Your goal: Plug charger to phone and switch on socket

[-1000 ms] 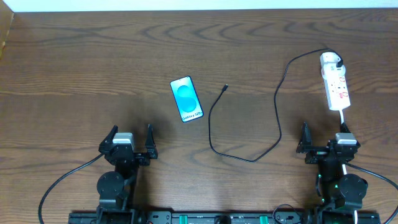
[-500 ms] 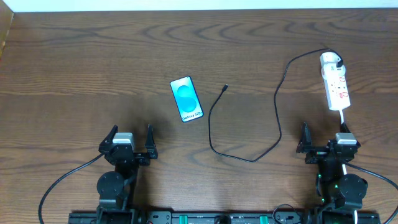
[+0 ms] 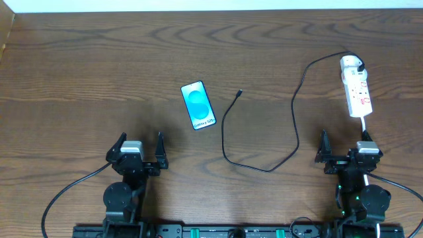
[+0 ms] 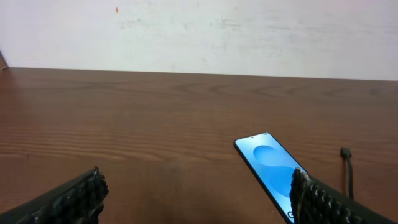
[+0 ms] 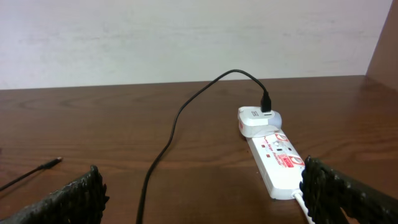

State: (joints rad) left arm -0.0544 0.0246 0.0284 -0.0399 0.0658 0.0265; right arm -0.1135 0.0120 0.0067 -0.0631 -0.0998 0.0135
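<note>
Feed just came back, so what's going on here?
Nothing is being handled yet. The left gripper and right gripper sit at the near edge, jaws open and empty. The phone lies screen up. The charger has its tip beside the phone, not plugged in, and its other end in the socket.

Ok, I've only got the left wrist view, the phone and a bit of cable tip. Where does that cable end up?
Observer: Overhead, the charger ends at a white adapter seated on the far end of the socket, over on the right.
Operator: Does it cross the phone anywhere?
Observer: No. From the plug tip it drops toward the robot in a deep loop, then climbs to the socket, staying right of the phone.
Operator: And the right end effector?
Observer: The right end effector is open and empty, just short of the socket's near end.
</note>
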